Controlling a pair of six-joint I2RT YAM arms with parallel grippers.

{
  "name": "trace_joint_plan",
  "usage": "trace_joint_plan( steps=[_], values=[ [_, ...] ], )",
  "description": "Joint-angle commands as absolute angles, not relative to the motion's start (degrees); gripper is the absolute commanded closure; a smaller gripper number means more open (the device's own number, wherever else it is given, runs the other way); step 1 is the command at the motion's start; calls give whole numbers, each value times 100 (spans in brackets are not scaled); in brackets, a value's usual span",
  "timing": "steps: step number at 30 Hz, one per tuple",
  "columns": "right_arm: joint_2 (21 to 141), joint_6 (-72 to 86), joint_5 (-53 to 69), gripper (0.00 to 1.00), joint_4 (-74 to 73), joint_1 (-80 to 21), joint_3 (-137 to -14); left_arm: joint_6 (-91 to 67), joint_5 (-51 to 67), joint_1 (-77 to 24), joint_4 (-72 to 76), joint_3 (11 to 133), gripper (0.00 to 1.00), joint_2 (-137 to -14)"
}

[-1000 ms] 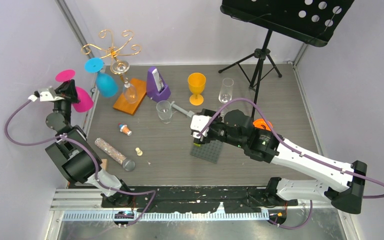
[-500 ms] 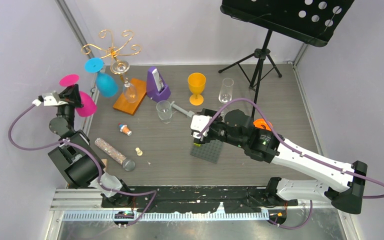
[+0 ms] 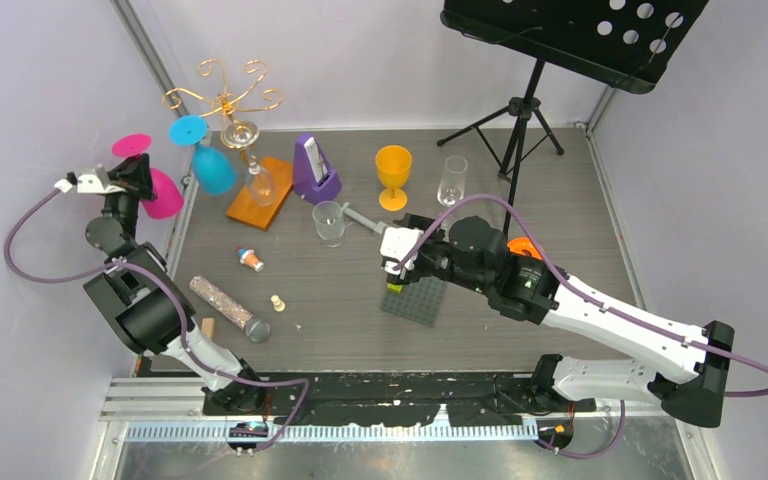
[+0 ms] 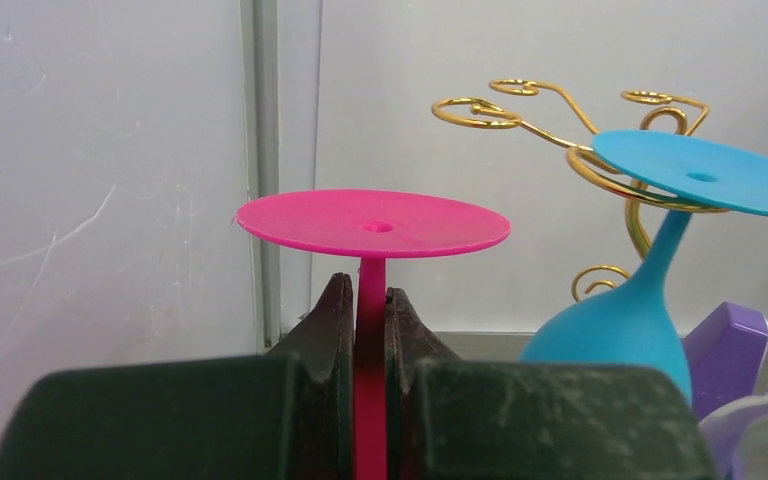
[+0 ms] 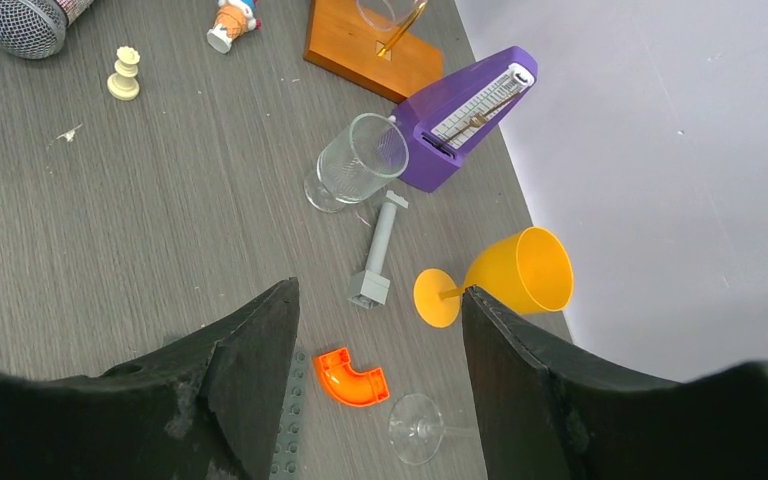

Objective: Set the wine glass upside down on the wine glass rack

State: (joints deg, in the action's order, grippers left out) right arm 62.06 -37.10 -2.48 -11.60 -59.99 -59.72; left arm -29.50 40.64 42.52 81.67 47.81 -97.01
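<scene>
Over by the left wall, left fingers [image 4: 332, 320] grip the pink wine glass [image 4: 373, 224] by its stem, foot up, just left of the rack [image 3: 226, 102]. Next, probably: hook the foot into a free scroll. Right fingers [image 5: 255, 350] hang open.

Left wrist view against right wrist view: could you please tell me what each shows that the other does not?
Only left wrist: the left pincer shut on the stem of the pink wine glass, foot up, and the upturned blue wine glass. Only right wrist: the open right pincer, orange goblet, chess piece, microphone. Both: the purple metronome and the wine glass rack.
</scene>
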Motion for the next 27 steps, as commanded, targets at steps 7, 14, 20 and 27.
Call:
trace_joint_plan(
  steps=[7,14,20,27],
  values=[
    [6337,-3589,-263,34,-910,-5977,-6399,-3239,4280,4315,8533,5648,100,-10369],
    [6465,-3477,-216,34,-934,-5981,-6513,-3332,4223,4298,8528,5831,100,-10636],
    [6522,-3506,-257,34,-977,-5976,-6576,-3282,3997,4271,8535,5607,100,-10573],
    [6610,-3571,-337,34,-969,-5976,-6734,-2927,2922,4287,8530,3827,100,-9311]
  ],
)
